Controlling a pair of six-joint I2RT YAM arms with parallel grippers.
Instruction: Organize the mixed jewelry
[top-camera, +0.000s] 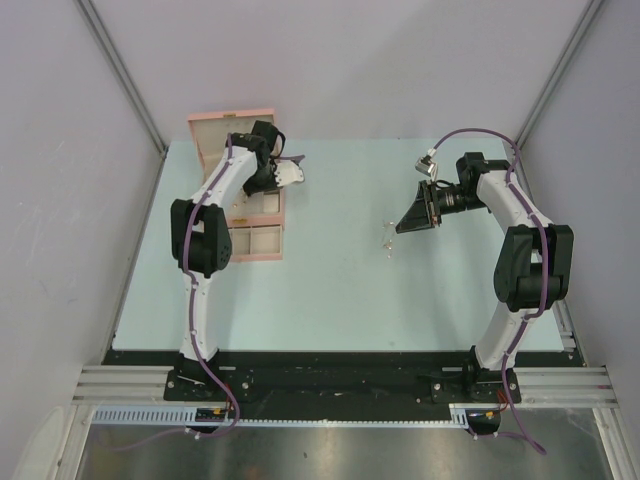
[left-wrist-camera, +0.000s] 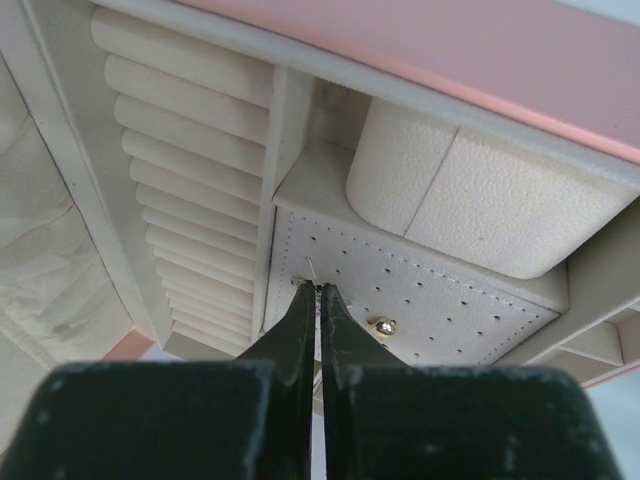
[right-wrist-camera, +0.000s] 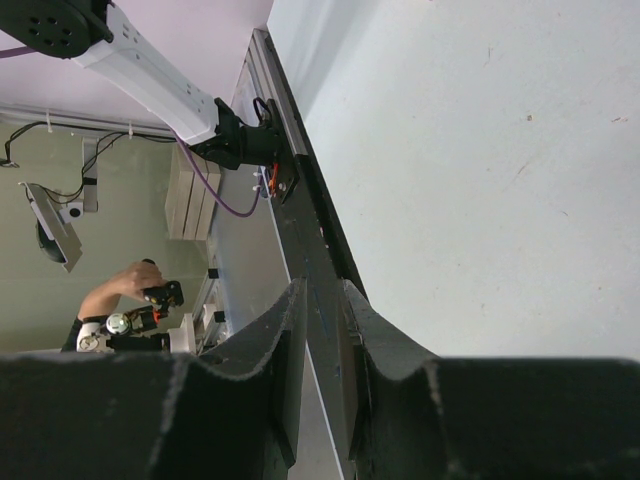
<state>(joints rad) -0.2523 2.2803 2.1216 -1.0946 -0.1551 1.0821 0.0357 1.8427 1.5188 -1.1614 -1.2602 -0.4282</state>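
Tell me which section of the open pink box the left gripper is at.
The flat cream perforated panel, directly ahead of the left gripper; the cream ribbed ring rolls lie beside it, the cream padded cushion beyond.

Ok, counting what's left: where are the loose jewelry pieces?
Top view: the loose jewelry pieces lie on the table right of centre, near the right gripper.
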